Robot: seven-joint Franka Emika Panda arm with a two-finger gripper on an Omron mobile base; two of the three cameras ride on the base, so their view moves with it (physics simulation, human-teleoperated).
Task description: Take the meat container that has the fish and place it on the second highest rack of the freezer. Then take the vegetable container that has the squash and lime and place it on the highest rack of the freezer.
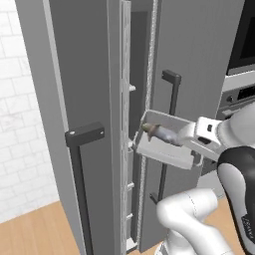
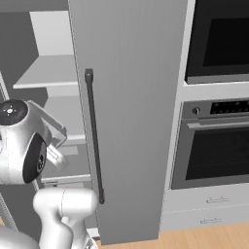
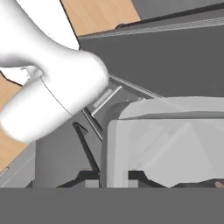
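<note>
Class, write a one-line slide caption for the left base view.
Robot arm carries the tray with the fish toward the narrow opening of the grey freezer.

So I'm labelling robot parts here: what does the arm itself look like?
The arm has glossy white, rounded segments with dark grey joint sections, one carrying small pale lettering. A round dark cap tops one joint. The white hand is blockier.

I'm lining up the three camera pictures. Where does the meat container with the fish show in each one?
Left base view: the container is centre right, held in front of the freezer's open gap, fish inside.
Right base view: only its edge peeks out at the left, behind the arm.
Hand view: its pale wall fills the lower right.
Shared landmark: the freezer.
</note>
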